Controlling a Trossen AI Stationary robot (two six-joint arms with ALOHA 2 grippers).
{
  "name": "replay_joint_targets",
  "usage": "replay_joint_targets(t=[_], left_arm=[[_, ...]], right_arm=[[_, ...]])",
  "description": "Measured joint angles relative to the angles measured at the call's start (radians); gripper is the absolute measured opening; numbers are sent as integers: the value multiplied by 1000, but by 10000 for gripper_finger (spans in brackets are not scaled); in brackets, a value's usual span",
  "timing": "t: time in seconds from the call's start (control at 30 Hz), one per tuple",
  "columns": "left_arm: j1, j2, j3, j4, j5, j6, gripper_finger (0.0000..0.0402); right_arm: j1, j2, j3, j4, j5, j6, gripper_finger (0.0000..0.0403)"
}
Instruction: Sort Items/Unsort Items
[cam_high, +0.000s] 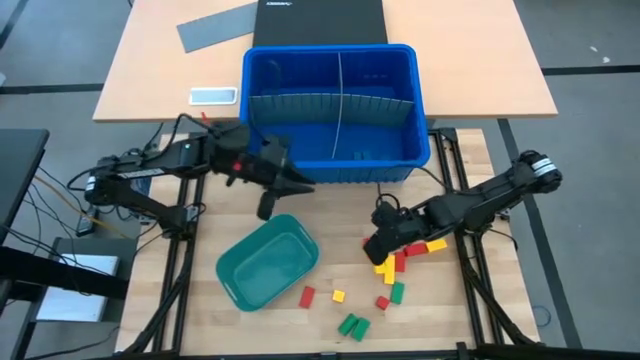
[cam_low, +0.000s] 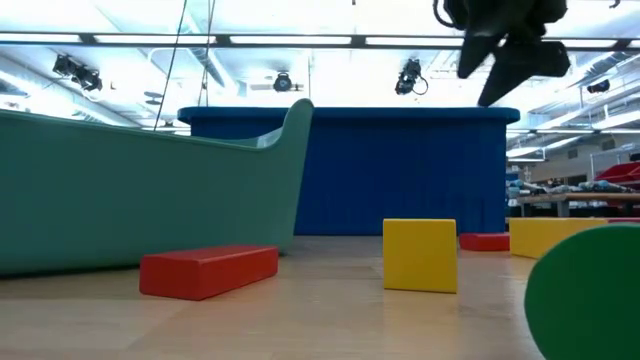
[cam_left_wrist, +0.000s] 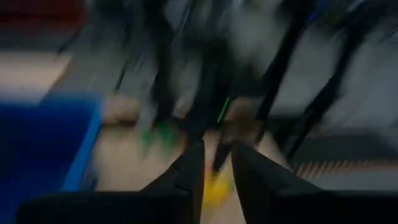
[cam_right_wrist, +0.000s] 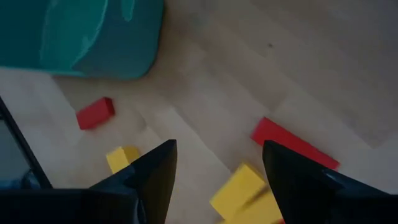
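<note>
From above, glossy rectangular blocks (cam_high: 398, 262) lay scattered on pale wood beside the smooth teal tray (cam_high: 268, 262). The right gripper (cam_high: 374, 248) hung well above the table, fingers spread, empty. The left gripper (cam_high: 300, 187) hovered narrowly parted near the blue bin (cam_high: 335, 160).

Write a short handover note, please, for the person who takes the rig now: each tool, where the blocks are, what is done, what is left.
Left tool: raised by the blue bin's front wall, above the teal tray; narrow gap between fingers, nothing seen held.
Right tool: open, raised over the block pile right of the tray, holding nothing.
Blocks: red, yellow and green ones all loose on the table, among them a red block and a green pair near the tray.
Done: no block visible in tray or bin.
Left: every block.
</note>
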Motion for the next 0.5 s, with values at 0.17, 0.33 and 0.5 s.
replay_joint_targets(t=[0.17,0.33,0.5], left_arm=[[13,7,-72,383,179,-143,55],[14,42,-78,460,183,-211,37],[4,93,-78,527,72,-341,31]], right_arm=[[4,33,0,65,-20,10,237],[-20,77,0,78,-57,-101,229],[-52,123,-1,102,-143,-222,212]])
